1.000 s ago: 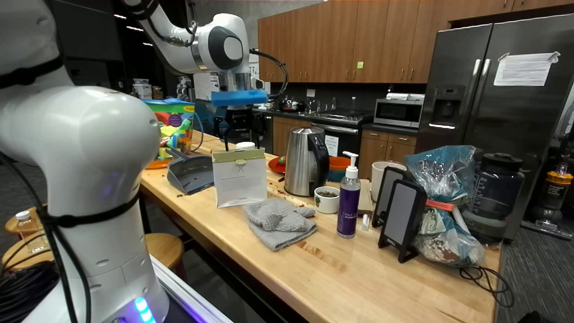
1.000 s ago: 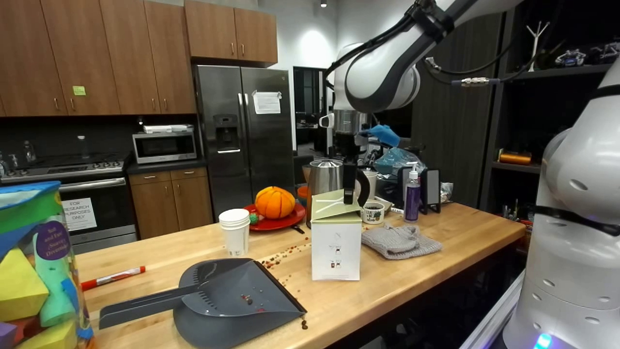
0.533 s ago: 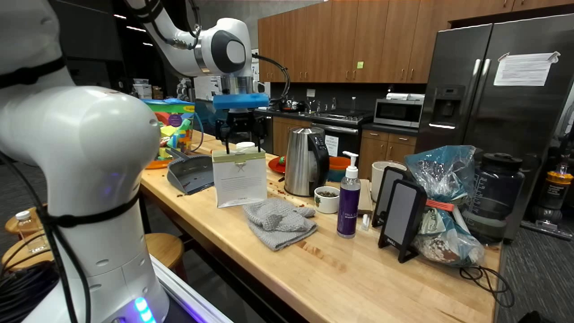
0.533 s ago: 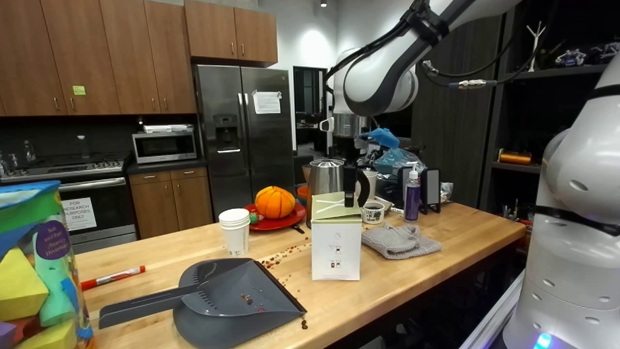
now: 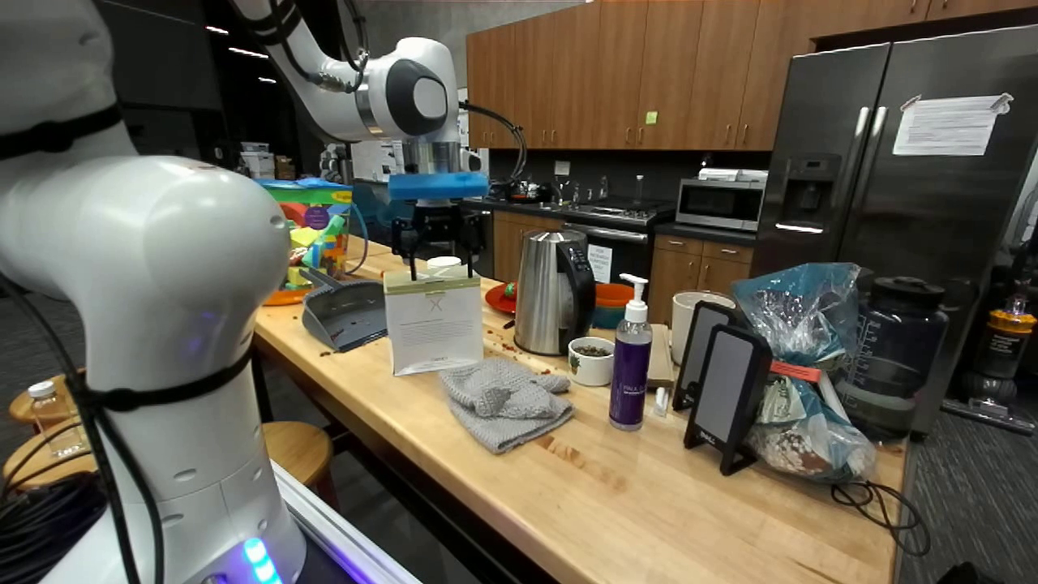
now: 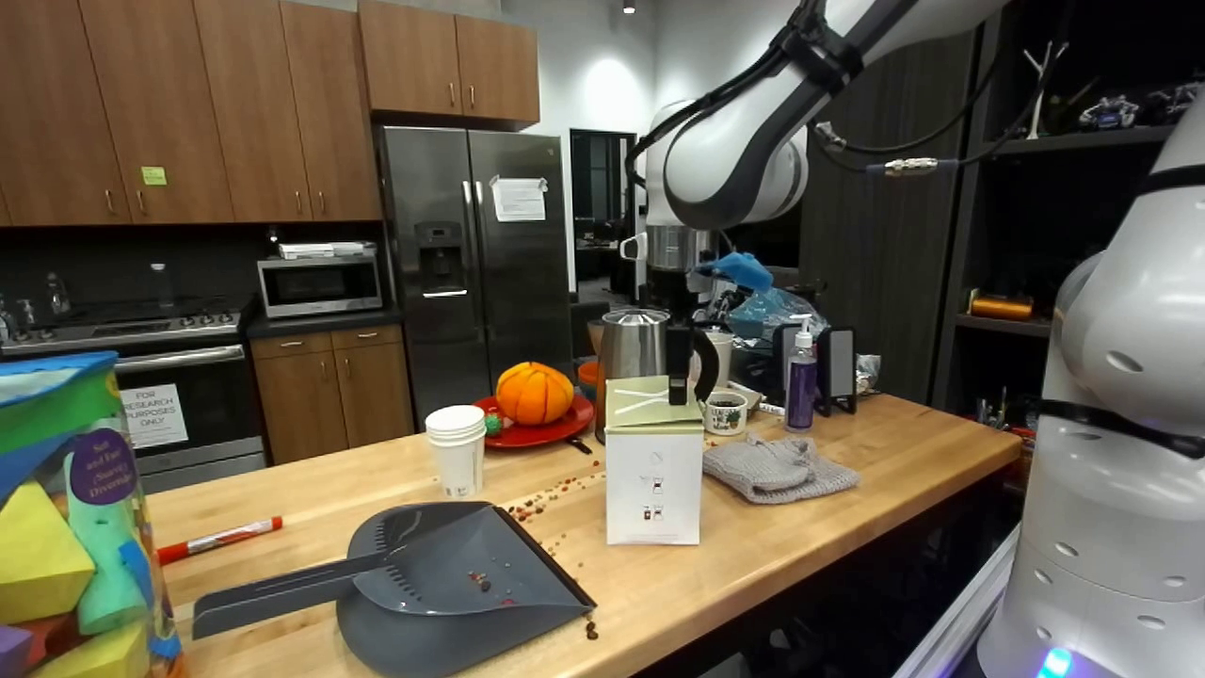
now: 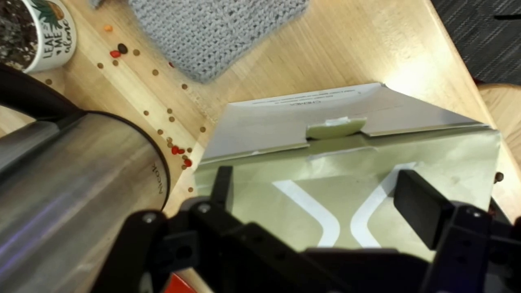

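A white box [image 5: 435, 331] with a pale green lid stands upright on the wooden counter in both exterior views. My gripper [image 5: 442, 276] points straight down over this lid, fingers spread wide. In the wrist view the lid [image 7: 342, 211] fills the space below the gripper [image 7: 315, 175], with nothing held between the fingers. A small green tab [image 7: 336, 128] juts from a slot at the lid's edge. One fingertip [image 6: 678, 391] appears at or just above the lid; whether it touches, I cannot tell.
A steel kettle [image 5: 545, 292] stands close beside the box. A grey cloth [image 5: 507, 401], a planter [image 5: 590, 362] and a purple pump bottle [image 5: 630, 373] are nearby. A dustpan [image 6: 452, 584], paper cups [image 6: 457, 452] and a red plate [image 6: 565, 428] with a pumpkin lie around it.
My gripper has moved down slightly, bringing its fingertips lower over the box's lid. Its fingers stay apart. The box and the other items have not moved.
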Action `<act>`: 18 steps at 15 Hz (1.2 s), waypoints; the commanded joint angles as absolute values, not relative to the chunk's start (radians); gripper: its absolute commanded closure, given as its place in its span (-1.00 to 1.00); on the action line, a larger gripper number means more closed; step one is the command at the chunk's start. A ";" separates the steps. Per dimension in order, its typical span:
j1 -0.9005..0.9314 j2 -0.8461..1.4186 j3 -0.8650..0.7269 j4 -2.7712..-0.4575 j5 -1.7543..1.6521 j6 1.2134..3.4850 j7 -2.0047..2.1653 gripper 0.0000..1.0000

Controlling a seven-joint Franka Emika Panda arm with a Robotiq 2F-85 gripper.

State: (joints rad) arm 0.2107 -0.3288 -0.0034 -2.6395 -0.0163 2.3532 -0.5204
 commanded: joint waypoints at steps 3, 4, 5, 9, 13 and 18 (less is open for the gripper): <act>0.203 -0.294 -0.011 -2.612 -0.003 2.346 -0.548 -1.00; 0.203 -0.289 -0.011 -2.610 -0.002 2.345 -0.549 -1.00; 0.202 -0.283 -0.011 -2.607 -0.002 2.344 -0.549 -1.00; 0.199 -0.265 -0.009 -2.596 0.001 2.339 -0.551 -1.00; 0.196 -0.265 -0.004 -2.587 -0.004 2.332 -0.542 -1.00; 0.193 -0.344 0.022 -2.612 -0.039 2.328 -0.499 -1.00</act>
